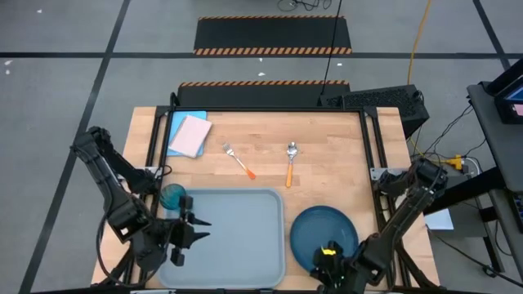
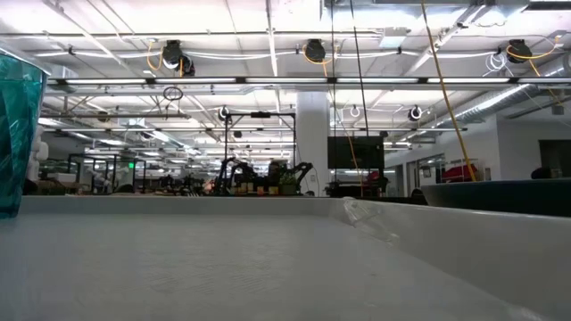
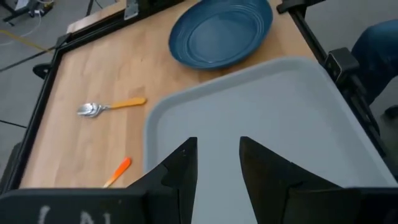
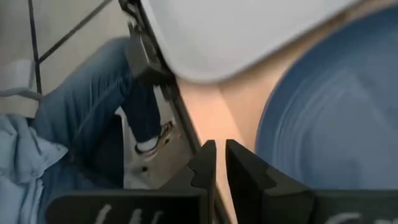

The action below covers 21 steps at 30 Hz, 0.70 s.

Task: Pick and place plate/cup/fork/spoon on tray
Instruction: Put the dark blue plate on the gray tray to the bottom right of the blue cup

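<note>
The grey-blue tray [image 1: 233, 237] lies at the table's near middle. The teal cup [image 1: 173, 196] stands upright in its far left corner and also shows in the low view [image 2: 18, 134]. The dark blue plate [image 1: 323, 233] lies flat on the table right of the tray. The fork [image 1: 239, 160] and the spoon [image 1: 290, 163] lie on the wood beyond the tray. My left gripper [image 3: 217, 165] is open and empty above the tray's left part, near the cup. My right gripper [image 4: 221, 165] is shut at the plate's near left rim [image 4: 273, 137]. My right gripper's shut fingers [image 4: 245, 171] stand at the plate's near left rim, coming from the table's right side. I cannot tell whether they touch the rim.
A flat blue-and-pink rectangle [image 1: 188, 133] lies at the table's far left. A black frame [image 1: 372, 155] runs along the table's sides. A person's leg in jeans [image 4: 81, 124] stands just off the table's near edge.
</note>
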Each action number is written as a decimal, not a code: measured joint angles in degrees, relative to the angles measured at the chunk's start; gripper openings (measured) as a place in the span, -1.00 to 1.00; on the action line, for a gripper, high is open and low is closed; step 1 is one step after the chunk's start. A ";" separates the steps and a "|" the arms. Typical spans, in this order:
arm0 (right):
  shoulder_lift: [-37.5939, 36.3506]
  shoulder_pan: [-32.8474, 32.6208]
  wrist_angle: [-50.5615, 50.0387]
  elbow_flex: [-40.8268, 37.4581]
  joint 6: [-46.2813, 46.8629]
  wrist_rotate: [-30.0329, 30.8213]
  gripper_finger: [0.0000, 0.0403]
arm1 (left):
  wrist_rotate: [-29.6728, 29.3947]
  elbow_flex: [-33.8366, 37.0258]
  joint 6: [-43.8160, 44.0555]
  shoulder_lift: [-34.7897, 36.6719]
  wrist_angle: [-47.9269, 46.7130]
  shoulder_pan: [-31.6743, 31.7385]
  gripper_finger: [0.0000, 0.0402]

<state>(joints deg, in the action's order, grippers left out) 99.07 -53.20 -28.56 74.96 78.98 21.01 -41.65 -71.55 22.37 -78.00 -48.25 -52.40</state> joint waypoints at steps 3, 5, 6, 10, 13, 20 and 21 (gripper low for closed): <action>1.74 -0.77 0.02 0.00 3.98 -2.96 -0.80 | 0.25 1.55 -0.03 0.00 1.87 -0.02 -0.39; 2.56 -0.95 -0.28 0.00 7.30 -4.80 -0.73 | 1.12 1.90 0.06 0.00 2.10 -0.02 -0.39; 2.88 -0.95 -0.21 0.00 8.17 -5.06 -0.68 | 1.12 2.04 0.25 0.00 2.07 -0.02 -0.39; 3.01 -0.92 0.15 0.00 7.19 -5.12 -0.46 | 1.16 2.23 0.58 0.00 2.09 -0.02 -0.39; 3.01 -0.95 -1.25 0.00 2.68 -6.31 -0.32 | 1.19 2.23 0.60 0.00 2.10 -0.02 -0.39; 3.03 -1.65 -5.21 -0.64 -6.02 -8.12 -0.21 | 1.25 2.23 0.59 0.00 2.10 -0.02 -0.39; 3.03 -1.69 -5.88 -0.66 -6.50 -8.22 -0.21 | 1.25 2.23 0.59 0.00 2.10 -0.02 -0.39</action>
<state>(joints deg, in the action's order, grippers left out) 102.10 -54.89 -34.44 74.30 72.49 12.80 -40.40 -69.32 22.96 -78.00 -46.15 -52.42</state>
